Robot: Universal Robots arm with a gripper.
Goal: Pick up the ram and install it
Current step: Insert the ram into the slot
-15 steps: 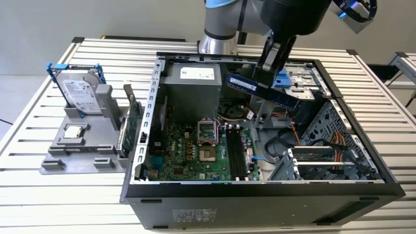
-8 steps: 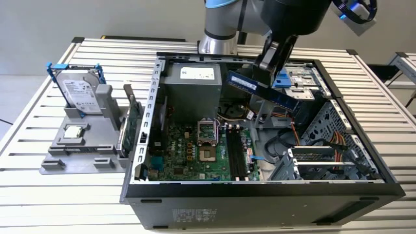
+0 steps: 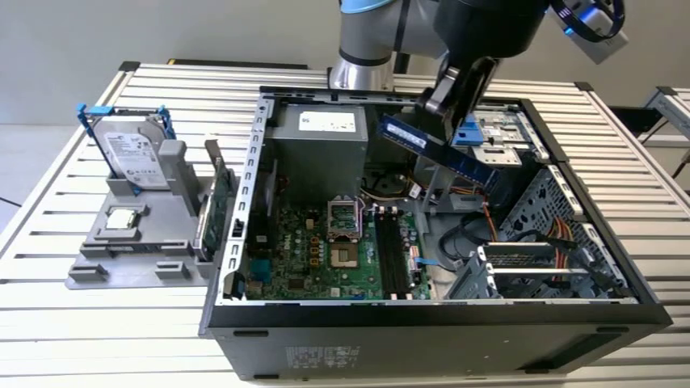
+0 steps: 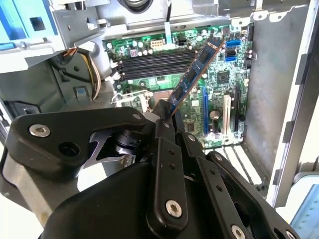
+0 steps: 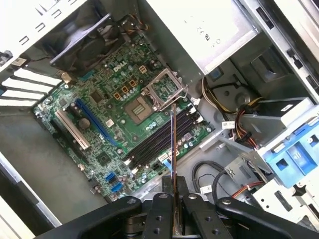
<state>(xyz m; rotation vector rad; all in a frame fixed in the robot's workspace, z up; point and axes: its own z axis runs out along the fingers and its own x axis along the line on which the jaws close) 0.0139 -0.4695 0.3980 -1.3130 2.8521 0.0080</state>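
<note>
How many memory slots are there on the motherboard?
4. The slots lie side by side on the motherboard, next to the CPU socket, all empty. None looks hidden. The gripper holds the ram.

Bright, even light throughout, with soft shadows.

Arm: a silver-grey tube is seen in the exterior view, capped by a blue ring and joined to a bulky black housing.
Gripper: matte black linkage bars with rounded ends are shown in both wrist views.
Screws: silver heads are set into the bars' pivots.
Wrist block: a pale blue-grey piece is crossed by a black cable loop.
</note>
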